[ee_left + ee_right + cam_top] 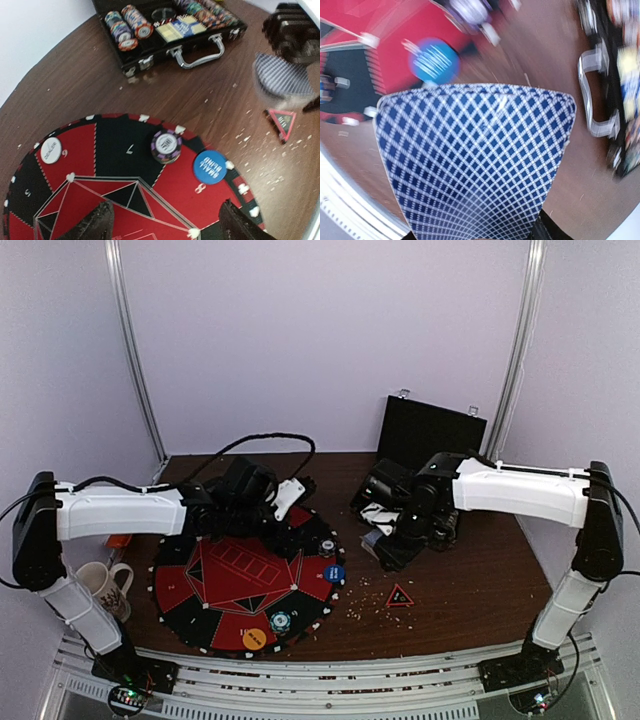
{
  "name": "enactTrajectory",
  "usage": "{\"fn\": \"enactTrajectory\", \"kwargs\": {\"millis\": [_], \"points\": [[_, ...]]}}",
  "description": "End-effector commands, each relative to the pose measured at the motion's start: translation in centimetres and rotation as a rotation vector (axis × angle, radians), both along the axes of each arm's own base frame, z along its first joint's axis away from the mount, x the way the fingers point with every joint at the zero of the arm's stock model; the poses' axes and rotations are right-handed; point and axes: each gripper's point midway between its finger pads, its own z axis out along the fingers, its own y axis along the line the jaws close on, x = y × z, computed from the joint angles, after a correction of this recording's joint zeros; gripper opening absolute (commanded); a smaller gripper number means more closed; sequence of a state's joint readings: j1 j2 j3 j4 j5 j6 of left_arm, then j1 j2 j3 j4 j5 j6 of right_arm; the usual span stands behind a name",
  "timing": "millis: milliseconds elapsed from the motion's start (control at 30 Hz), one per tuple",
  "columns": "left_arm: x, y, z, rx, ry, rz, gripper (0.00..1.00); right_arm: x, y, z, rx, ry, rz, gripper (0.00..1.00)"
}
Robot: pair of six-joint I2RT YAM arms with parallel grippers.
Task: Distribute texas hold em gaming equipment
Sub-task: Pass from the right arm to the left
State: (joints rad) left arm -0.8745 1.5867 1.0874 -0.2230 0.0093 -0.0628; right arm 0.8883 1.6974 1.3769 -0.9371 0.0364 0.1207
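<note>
Near the round red-black mat (180,590), right jaws pinch a lattice-backed card (475,160); left jaws spread.

Playing card (475,160): blue-white diamond lattice back. Round mat (120,145) red and black. Blue disc (210,167), white lettering. Chip stack (166,145) purple-white striped. Counter (100,80) dark brown.

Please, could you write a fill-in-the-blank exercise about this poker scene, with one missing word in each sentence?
1. The right gripper holds a playing card whose patterned back is blue and ____.
2. The blue disc on the round mat reads "small ____".
3. The white disc reads "____".
4. The left gripper hangs over the mat with its jaws ____.

Missing words: white; blind; dealer; open.
</note>
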Motion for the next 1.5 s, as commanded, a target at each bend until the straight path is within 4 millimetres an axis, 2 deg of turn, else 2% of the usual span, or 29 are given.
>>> {"fn": "enactTrajectory", "kwargs": {"millis": [0,33,100,267,400,533,733,900,1100,1300,1467], "points": [[0.2,-1.5,5.9,-0.349,0.088,0.007,0.73,-0.2,3.7,4.0,-0.012,-0.109,0.248,0.50],[0.9,-0.5,6.5,-0.411,0.122,0.048,0.72,-0.1,4.4,4.6,-0.004,-0.129,0.280,0.49],[1.1,0.4,7.4,-0.505,0.161,0.067,0.71,0.1,5.9,5.8,0.001,-0.162,0.342,0.49],[-0.7,0.1,8.7,-0.662,0.232,-0.030,0.79,-0.1,8.5,6.5,-0.003,-0.219,0.442,0.47],[-1.1,1.1,9.2,-0.808,0.316,-0.049,0.83,-0.5,9.7,6.9,-0.027,-0.275,0.498,0.47],[-2.4,0.9,8.7,-0.846,0.391,-0.104,0.87,-0.4,10.3,7.2,-0.029,-0.303,0.514,0.47],[-3.2,0.4,6.1,-0.880,0.536,-0.102,0.86,-0.2,11.1,7.6,-0.028,-0.344,0.533,0.47],[-3.5,-0.8,6.6,-0.948,0.584,-0.167,0.84,-0.1,11.5,7.4,-0.038,-0.357,0.546,0.47],[-3.2,-1.6,6.6,-0.941,0.601,-0.199,0.83,-0.3,11.4,6.9,-0.059,-0.360,0.549,0.46],[-3.7,-1.9,5.5,-0.910,0.619,-0.205,0.83,0.2,11.7,7.1,-0.068,-0.382,0.545,0.46],[-4.3,-3.1,4.9,-0.831,0.607,-0.241,0.82,0.4,11.9,6.9,-0.084,-0.394,0.546,0.46]]}}
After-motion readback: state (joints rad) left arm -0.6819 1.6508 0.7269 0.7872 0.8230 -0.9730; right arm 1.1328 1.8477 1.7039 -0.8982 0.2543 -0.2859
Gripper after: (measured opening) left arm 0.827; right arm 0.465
